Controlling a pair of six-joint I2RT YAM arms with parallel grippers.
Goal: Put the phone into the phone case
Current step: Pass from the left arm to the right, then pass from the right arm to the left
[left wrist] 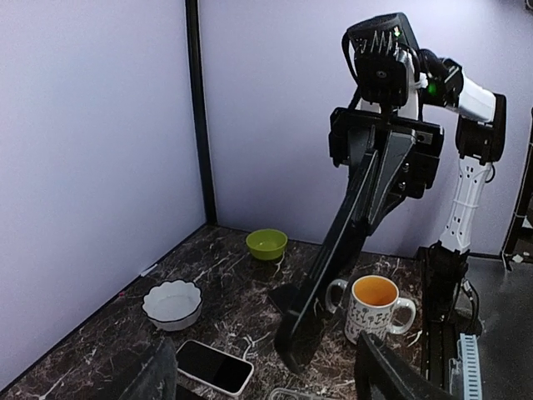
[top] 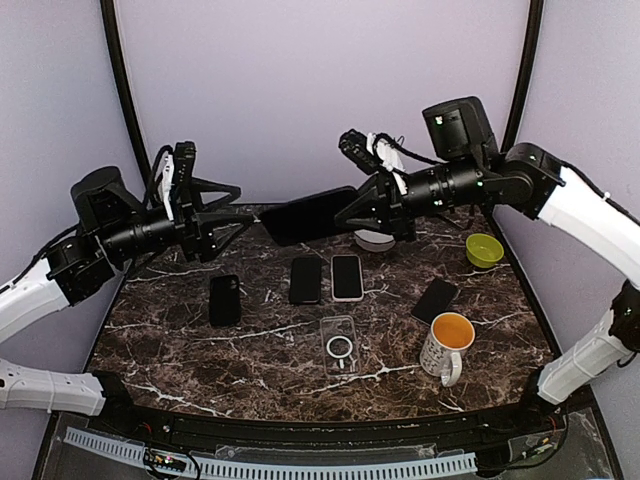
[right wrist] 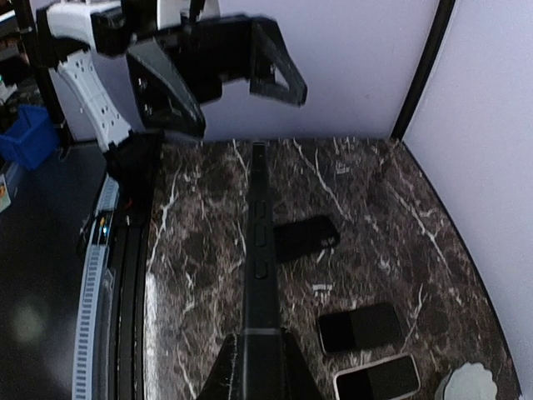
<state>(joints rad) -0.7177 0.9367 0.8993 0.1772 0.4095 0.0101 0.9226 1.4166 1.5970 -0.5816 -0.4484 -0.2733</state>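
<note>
— What sort of place do you work in?
— A robot lab booth. Plain lilac walls (top: 300, 90) box me in, black posts (left wrist: 200, 108) run up the corners, and the surface (top: 180, 340) is dark marble-patterned.
— Anything outside it?
— A blue bin (right wrist: 25, 137).

The right claw (top: 352, 214), matt black plastic, grips a glossy black phone (top: 300, 217); below it, the polished dark marble surface (top: 180, 345) carries a clear, shiny plastic case (top: 340, 346).
</note>
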